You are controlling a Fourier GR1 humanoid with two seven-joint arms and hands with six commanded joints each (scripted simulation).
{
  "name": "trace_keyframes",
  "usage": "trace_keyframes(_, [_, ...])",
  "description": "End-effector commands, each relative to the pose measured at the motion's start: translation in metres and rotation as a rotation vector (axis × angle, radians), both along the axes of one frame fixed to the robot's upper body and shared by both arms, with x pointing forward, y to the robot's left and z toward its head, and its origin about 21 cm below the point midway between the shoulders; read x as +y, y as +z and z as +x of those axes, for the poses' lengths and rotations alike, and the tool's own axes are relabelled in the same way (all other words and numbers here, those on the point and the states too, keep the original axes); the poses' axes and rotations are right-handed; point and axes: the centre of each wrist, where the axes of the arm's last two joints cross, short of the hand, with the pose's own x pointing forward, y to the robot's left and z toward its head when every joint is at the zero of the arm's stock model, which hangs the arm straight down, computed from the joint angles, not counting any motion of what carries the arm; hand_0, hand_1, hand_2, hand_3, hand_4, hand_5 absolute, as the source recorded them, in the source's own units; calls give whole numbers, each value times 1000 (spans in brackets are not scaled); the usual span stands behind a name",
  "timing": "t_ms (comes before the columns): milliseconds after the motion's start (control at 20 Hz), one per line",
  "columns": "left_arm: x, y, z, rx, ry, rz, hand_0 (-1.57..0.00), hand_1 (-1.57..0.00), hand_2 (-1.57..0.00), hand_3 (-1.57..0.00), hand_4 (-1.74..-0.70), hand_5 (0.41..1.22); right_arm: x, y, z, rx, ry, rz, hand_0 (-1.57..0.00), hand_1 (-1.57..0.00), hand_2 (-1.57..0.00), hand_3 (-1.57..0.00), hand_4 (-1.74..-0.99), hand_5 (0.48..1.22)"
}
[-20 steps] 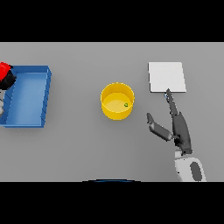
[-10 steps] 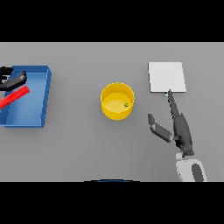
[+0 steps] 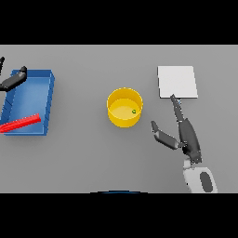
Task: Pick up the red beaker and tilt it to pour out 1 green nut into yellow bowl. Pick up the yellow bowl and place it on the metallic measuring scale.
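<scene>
Right hand (image 3: 186, 135) sits just right of the yellow bowl (image 3: 124, 108), fingers straight, thumb spread toward the bowl, holding nothing. Looks like pouring is done: a small green nut (image 3: 134, 111) lies inside the bowl, and the red beaker (image 3: 20, 123) lies on its side in the blue tray (image 3: 49, 102), well left of the bowl. Left hand (image 3: 13, 80) hovers at the tray's far corner, fingers straight and empty. Next up is probably grabbing the bowl, a smooth round tub, then carrying it to the flat, pale square scale (image 3: 176, 82) up and right of it.
</scene>
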Motion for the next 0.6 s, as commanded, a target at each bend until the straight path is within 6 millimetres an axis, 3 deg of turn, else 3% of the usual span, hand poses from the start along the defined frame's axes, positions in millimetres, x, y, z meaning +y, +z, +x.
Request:
trace_keyframes(0, [-2, -1, 0, -5, -3, -10, -32, -26, -26, -24, -780, 679, 0, 4, 1, -23, 48, -16, 1, 1, 1, 1, -1162, 694])
trace_keyframes(300, [-6, -7, -1, 3, -12, -22, -8, -6, -6, -6, -792, 709, 2, 31, 36, -26, 241, -304, 1, 1, 1, 1, -1268, 691])
trace_keyframes(550, [-8, -2, 4, 8, -10, -12, -2, -1, -1, -1, -793, 712, 16, 53, 64, -81, 416, -662, 1, 1, 1, 1, -1276, 668])
